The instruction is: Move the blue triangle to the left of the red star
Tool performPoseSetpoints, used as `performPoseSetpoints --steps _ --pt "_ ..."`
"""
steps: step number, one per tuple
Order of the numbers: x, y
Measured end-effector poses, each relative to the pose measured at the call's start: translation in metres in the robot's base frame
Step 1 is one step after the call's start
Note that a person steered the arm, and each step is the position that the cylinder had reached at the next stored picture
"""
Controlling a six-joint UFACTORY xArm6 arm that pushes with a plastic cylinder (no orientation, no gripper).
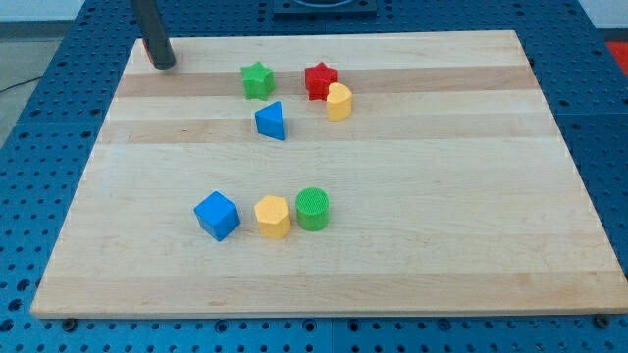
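The blue triangle [271,121] sits just below and to the view's left of the red star [320,79], apart from it. It looks a light, rigid little block that should slide easily on the smooth wooden board [442,216]; with no jaws on this arm there is nothing to open or clamp, so the push belongs on a flat side face.

Counting from the near edge: one blue cube [217,215], one yellow hexagonal block [273,217] and one green cylinder [312,209] in a row, well below the red star. Farther back, one yellow block [339,101] touches the star's lower right, and one green star [257,80] stands to its left. My tip [163,63] rests far left of the star, right up against a red block that it mostly hides.
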State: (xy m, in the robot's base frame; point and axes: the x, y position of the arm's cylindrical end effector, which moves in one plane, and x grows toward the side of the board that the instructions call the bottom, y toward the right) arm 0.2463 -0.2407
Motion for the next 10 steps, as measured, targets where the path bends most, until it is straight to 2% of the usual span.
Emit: performPoseSetpoints --steps 1,2,3,4,5,6,7,10 --pt "0.001 0.000" --pt "0.035 0.022" --pt "0.091 0.044" --pt "0.140 0.098" --pt "0.145 0.160" --pt "0.145 0.191" --pt "0.144 0.203" --pt "0.095 0.203"
